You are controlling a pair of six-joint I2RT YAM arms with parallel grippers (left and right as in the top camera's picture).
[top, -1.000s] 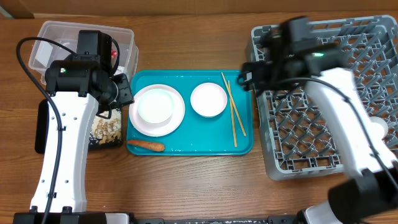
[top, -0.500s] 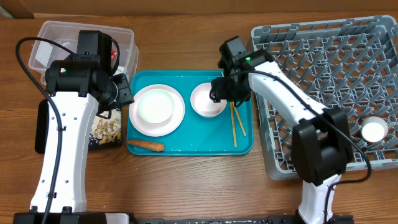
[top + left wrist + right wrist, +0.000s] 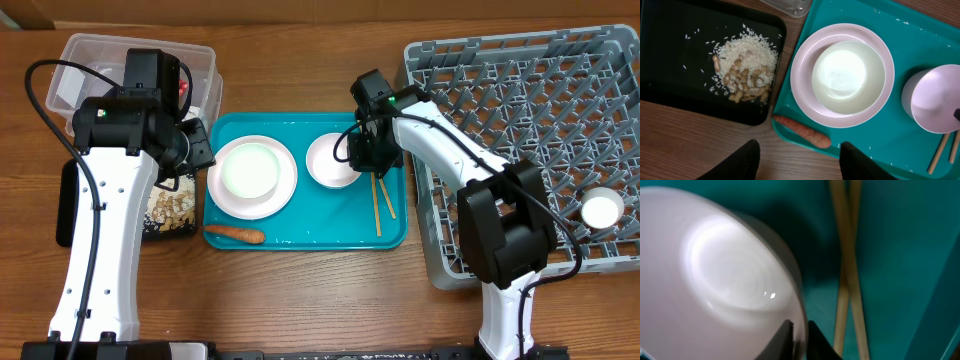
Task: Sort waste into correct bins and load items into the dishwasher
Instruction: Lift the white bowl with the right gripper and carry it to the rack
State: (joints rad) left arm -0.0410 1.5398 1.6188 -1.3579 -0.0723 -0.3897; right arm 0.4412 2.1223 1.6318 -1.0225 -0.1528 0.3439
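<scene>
Right claw (image 3: pixel 799 339) is pinching the rim of a white bowl (image 3: pixel 333 160), its jaws standing narrow with a finger on either side of the rim. That bowl is sitting on the teal tray (image 3: pixel 300 236), just beside the chopsticks (image 3: pixel 378 195) lying on the tray's right part. Left claw (image 3: pixel 799 152) is hovering partly wide and holding nothing, behind the carrot (image 3: pixel 802 133) lying at the tray's front left edge. A plate (image 3: pixel 802 85) carrying a second bowl (image 3: pixel 848 75) is resting on the tray's left part. Food scraps (image 3: pixel 745 70) are lying in the black tray (image 3: pixel 670 75). A small cup (image 3: pixel 601 210) is sitting in the dish rack (image 3: pixel 520 110) on the table (image 3: pixel 320 300).
</scene>
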